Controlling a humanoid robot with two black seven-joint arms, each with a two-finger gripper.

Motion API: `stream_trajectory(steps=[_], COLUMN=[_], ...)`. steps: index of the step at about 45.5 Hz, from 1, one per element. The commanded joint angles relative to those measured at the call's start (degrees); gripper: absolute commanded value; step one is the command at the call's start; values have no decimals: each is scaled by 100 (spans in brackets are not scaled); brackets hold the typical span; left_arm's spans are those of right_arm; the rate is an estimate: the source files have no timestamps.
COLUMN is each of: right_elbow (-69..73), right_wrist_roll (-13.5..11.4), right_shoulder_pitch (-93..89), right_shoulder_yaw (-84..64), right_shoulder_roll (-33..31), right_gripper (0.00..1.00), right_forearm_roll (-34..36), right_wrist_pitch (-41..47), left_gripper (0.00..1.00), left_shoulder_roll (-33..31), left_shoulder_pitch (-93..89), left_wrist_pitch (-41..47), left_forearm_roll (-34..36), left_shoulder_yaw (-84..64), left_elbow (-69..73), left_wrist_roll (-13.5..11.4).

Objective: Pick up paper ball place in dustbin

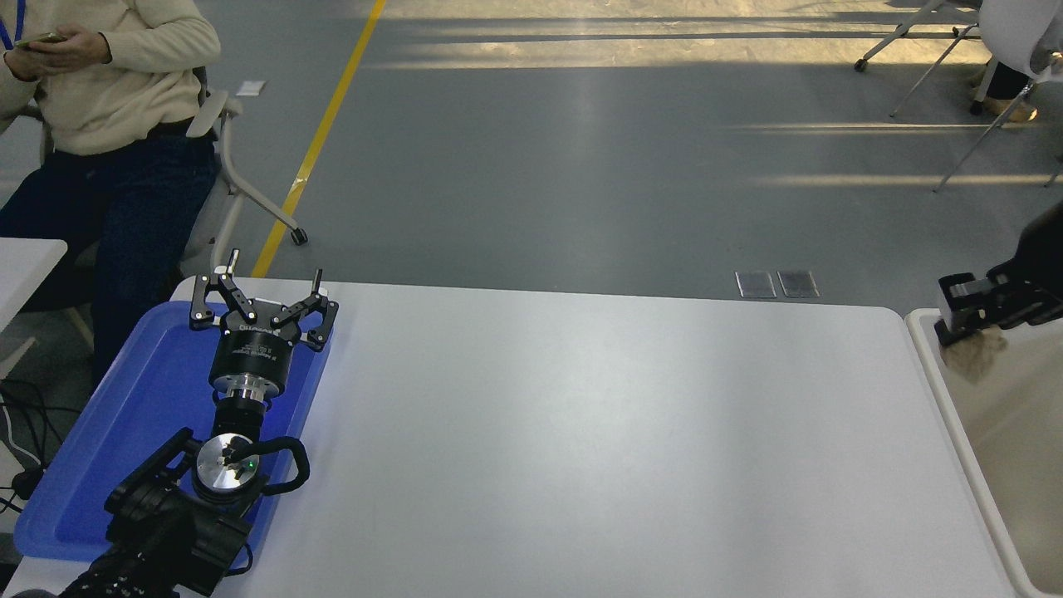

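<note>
Above the dustbin (988,432), right gripper (963,328) fingers clamped on the paper ball (973,355).

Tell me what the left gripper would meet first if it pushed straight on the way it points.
Unclear, as its height can't be told: it would either meet or pass over the far rim of the flat blue plastic tray beneath the open black left gripper; beyond that, only grey floor.

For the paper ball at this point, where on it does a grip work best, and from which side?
The paper ball hangs under the right tool, above the dustbin. Its upper part is the place to pinch, coming from above: it is a lumpy wad with no handle or edge, so closing across its crumpled top bulk seems the safest hold.
</note>
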Motion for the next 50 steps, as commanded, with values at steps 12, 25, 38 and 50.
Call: stream_trajectory(steps=[12, 25, 38, 50], right_elbow=[-2365, -4035, -4835, -5494], right_wrist_roll=[196, 425, 451, 381], right_shoulder_pitch=[-2095, -3642, -4890, -6314], right_shoulder_yaw=[592, 706, 706, 680], right_shoulder_roll=[-912, -833, -824, -517], right_gripper=[14, 14, 14, 17], right_forearm_roll=[-1643, -1652, -1503, -344], right_wrist_pitch=[-2, -563, -1583, -2278], left_gripper=[100, 100, 100, 100], left_shoulder_roll=[-1, -1, -1, -1], left_shoulder_pitch=[0, 0, 0, 0], left_wrist_pitch=[1, 1, 1, 1], left_forearm_roll=[1, 1, 1, 1], left_shoulder_yaw=[0, 0, 0, 0], left_elbow=[0, 0, 0, 0], left_wrist_roll=[0, 0, 0, 0])
